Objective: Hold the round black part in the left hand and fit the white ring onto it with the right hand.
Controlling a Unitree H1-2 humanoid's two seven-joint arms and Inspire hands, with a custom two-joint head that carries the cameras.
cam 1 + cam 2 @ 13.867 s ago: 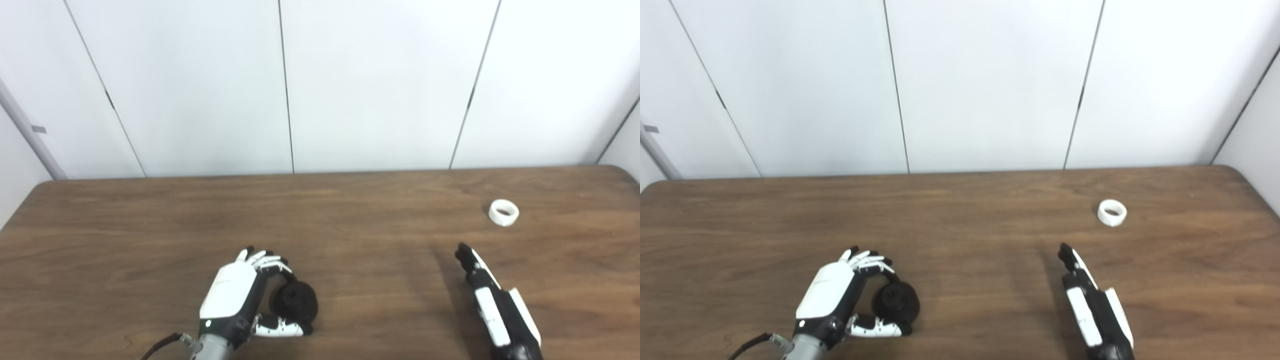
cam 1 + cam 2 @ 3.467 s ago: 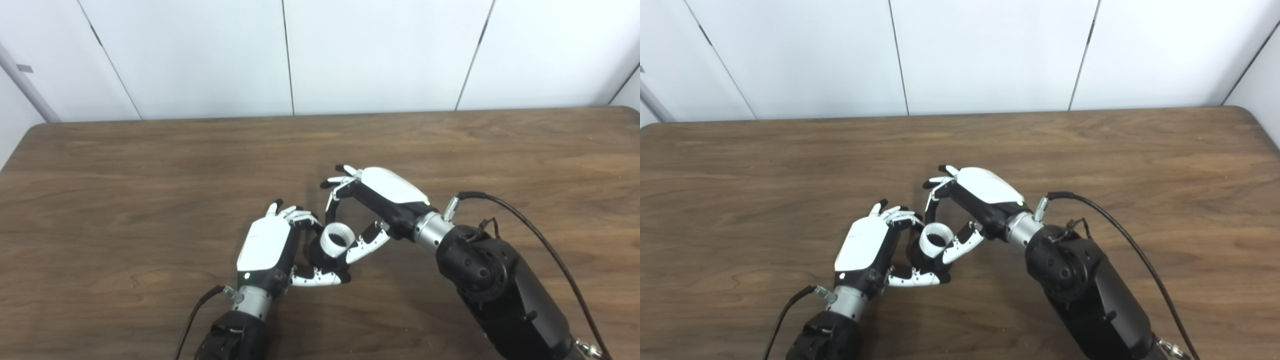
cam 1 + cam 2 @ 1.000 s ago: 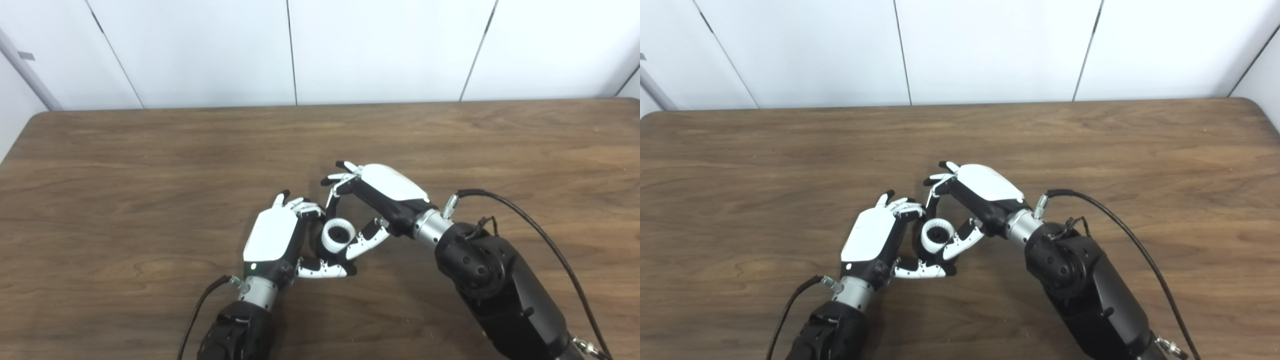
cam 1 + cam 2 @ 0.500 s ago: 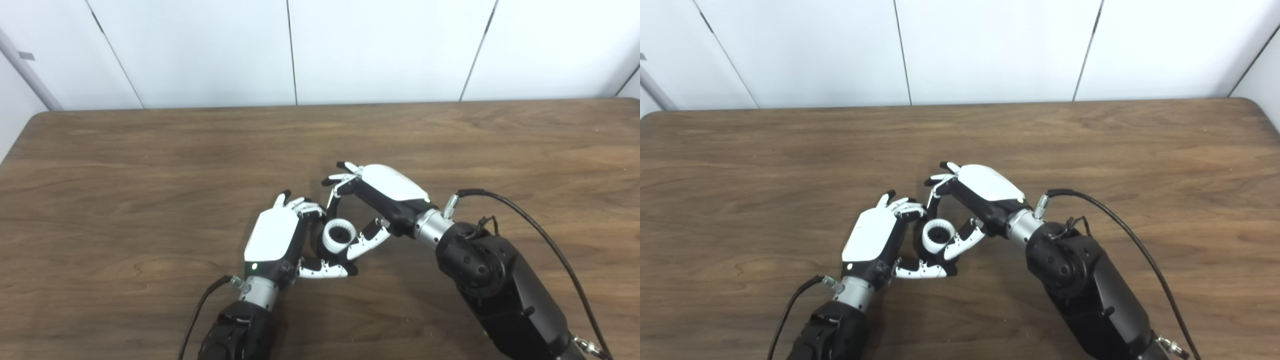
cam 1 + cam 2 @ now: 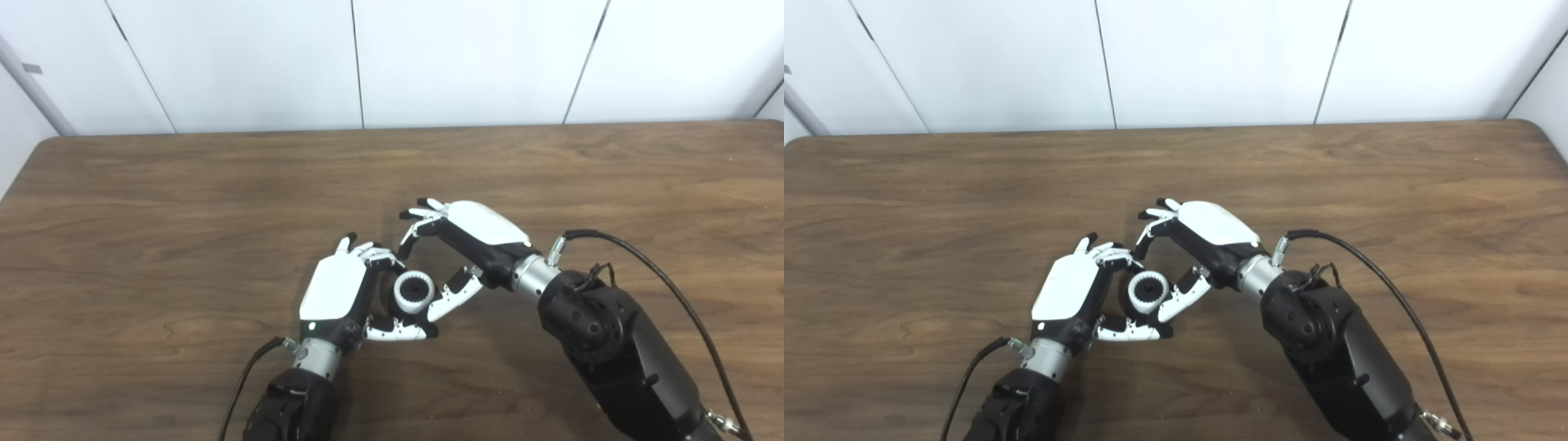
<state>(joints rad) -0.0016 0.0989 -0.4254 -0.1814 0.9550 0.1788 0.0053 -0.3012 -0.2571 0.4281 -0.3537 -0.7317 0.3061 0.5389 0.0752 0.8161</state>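
White ring [image 5: 414,291] is now seated lower on the black part [image 5: 392,304] clamped in the left hand [image 5: 335,295], right hand [image 5: 471,240] still close in, fingers arched around the ring.

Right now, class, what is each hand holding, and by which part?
The left hand grips the round black part by its outer rim. The right hand is open around the white ring.

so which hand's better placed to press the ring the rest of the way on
The right hand. Its fingers arch over the white ring with nothing in them, thumb beside it. The left hand is wrapped around the round black part under the ring, so letting go would probably drop it.
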